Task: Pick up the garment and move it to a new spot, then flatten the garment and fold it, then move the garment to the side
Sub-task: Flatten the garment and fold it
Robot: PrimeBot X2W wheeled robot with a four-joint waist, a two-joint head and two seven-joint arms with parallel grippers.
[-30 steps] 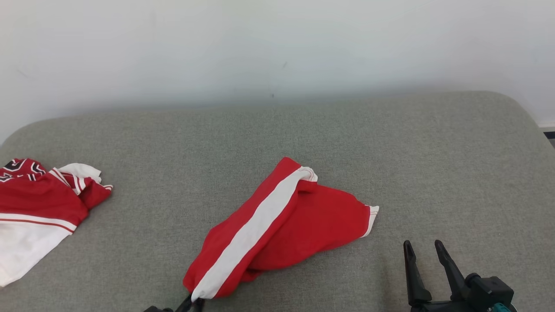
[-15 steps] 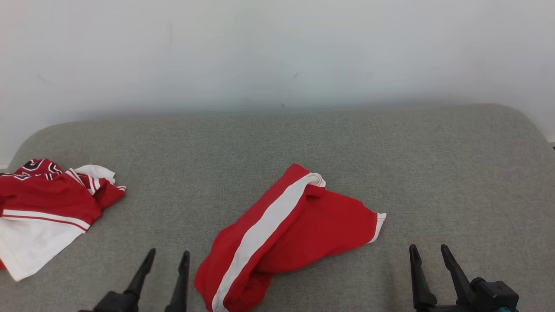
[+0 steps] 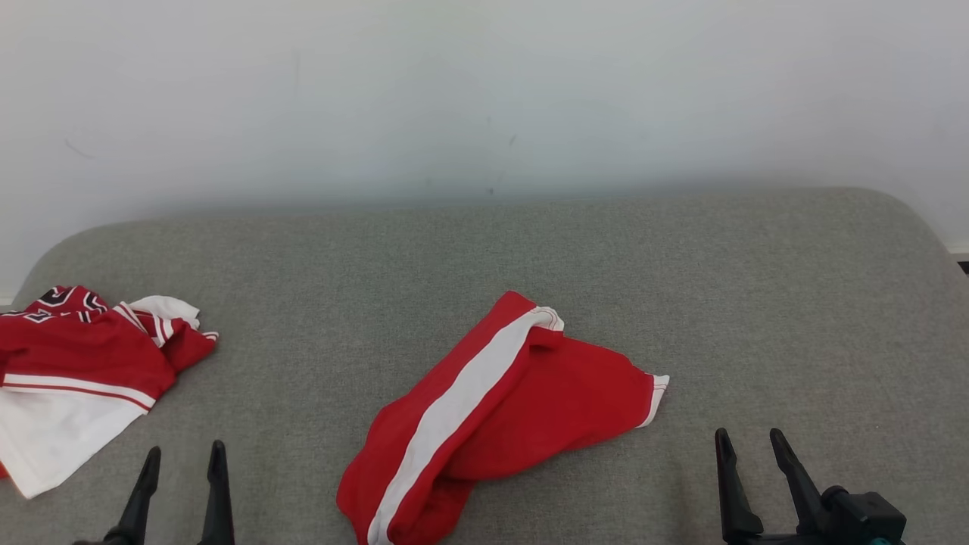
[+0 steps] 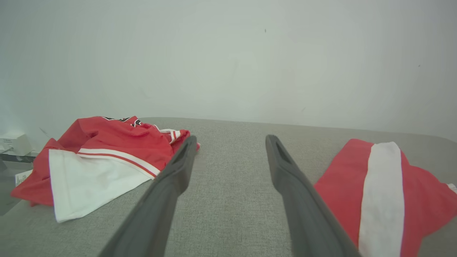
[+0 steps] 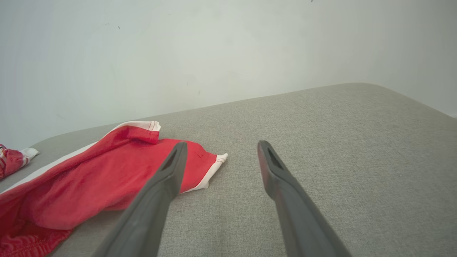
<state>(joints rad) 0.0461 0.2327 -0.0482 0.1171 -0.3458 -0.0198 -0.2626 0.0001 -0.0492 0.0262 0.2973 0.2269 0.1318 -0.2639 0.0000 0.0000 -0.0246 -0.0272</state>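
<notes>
Left gripper [image 3: 185,448] had released the garment [image 3: 560,393], apparently shorts, and slid left, spread wide; right gripper [image 3: 748,434] also stood wide, empty.

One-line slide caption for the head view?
Crumpled red shorts with a white stripe lie between the open left gripper and right gripper; a red-and-white jersey sits far left.

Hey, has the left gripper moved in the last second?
Yes. The left gripper released the near end of the red shorts and moved left, away from them; it is open.
</notes>
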